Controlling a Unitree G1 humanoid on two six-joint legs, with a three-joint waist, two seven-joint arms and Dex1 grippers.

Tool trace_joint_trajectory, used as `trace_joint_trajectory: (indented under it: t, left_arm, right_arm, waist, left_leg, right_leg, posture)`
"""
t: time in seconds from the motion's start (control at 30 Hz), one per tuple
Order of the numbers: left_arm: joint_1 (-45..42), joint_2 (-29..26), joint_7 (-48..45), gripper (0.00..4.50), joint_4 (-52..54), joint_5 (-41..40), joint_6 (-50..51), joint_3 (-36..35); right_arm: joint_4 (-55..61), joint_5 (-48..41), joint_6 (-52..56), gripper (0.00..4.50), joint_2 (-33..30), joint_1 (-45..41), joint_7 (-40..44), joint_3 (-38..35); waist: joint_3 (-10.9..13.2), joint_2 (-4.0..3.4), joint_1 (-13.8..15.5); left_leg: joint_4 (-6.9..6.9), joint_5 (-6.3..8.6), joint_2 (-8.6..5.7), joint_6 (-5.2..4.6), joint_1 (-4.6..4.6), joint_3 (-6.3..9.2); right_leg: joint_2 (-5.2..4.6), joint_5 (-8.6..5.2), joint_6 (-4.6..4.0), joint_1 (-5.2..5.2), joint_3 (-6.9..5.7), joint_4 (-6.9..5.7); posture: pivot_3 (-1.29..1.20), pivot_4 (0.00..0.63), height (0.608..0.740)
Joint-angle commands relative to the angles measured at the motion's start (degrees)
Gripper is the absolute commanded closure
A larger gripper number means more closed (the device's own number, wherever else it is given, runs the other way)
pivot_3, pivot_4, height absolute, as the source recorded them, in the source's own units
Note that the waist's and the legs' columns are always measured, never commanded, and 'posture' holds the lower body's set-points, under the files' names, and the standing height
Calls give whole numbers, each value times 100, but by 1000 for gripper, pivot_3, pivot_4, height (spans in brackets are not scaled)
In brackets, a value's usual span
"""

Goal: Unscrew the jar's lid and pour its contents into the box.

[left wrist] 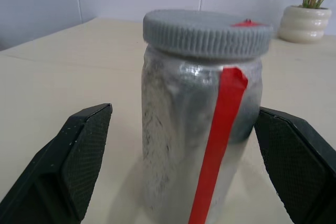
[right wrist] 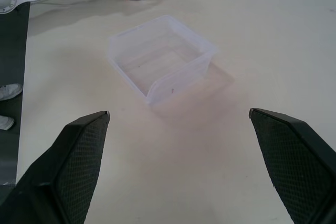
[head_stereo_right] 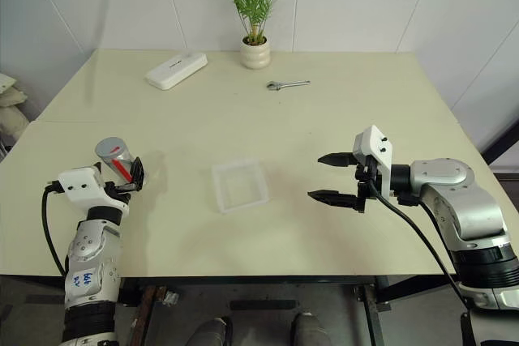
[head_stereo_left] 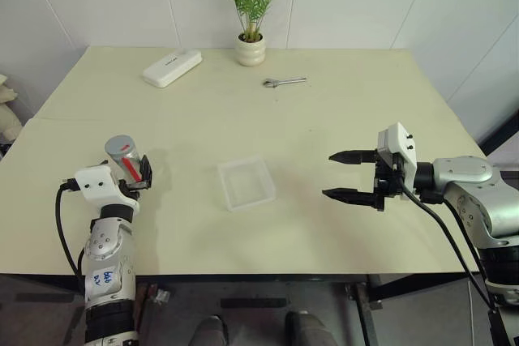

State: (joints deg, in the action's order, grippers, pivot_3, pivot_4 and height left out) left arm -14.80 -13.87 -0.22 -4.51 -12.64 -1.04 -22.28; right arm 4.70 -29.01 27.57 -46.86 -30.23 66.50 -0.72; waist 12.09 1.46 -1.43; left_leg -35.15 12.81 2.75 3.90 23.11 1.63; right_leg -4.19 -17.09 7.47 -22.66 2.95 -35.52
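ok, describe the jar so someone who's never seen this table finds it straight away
On the pale table, look to the near-left area, left of the clear box. The jar stands upright between the open fingers of the left gripper. It is a small silvery cylinder with a grey ribbed lid and a red strip down its side, unlike anything else there.

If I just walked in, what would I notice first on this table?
Probably the silvery jar with its red strip and grey lid, standing near the table's left edge between the open fingers of the left gripper. Next, the clear plastic box in the middle, with the open right gripper hovering to its right.
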Motion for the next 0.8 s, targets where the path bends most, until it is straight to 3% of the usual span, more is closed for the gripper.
trace_joint_trajectory:
  t: [0.03,0.33,0.43,0.57,0.7,0.8]
  left_arm:
    - [-103,-75,-41,23,50,61,-203,34]
    - [-107,-81,-12,23,40,58,-241,30]
    - [-126,-66,-13,544,18,47,-267,38]
    - [-126,-44,-76,1783,-4,19,-340,67]
    - [-107,-53,-111,1961,7,-16,-299,67]
    - [-73,-89,-236,2529,57,-95,-290,68]
  right_arm:
    - [203,-26,-79,0,20,35,-43,-150]
    - [195,-3,-89,0,3,67,-78,-151]
    - [176,15,-106,0,10,57,-80,-134]
    - [165,39,-98,0,29,31,-84,-130]
    - [183,51,-95,0,29,35,-103,-144]
    - [222,40,-87,0,17,57,-117,-167]
  waist:
    - [0,0,-1]
    - [0,0,1]
    - [0,0,0]
    - [0,0,1]
    - [0,0,0]
    - [0,0,1]
  left_leg:
    - [0,0,0,0,0,0]
    - [1,4,0,1,0,0]
    - [1,4,0,1,0,0]
    - [1,4,0,1,0,0]
    - [1,4,0,1,0,0]
    - [1,4,0,1,0,0]
  right_leg:
    - [0,1,1,0,0,0]
    - [0,2,4,0,0,0]
    - [0,2,4,0,0,-1]
    - [0,2,4,0,0,0]
    - [0,2,4,0,0,0]
    - [0,2,4,0,0,0]
  posture:
    - [0,150,740]
    - [0,150,740]
    - [0,150,740]
    - [0,150,740]
    - [0,150,740]
    - [0,150,740]
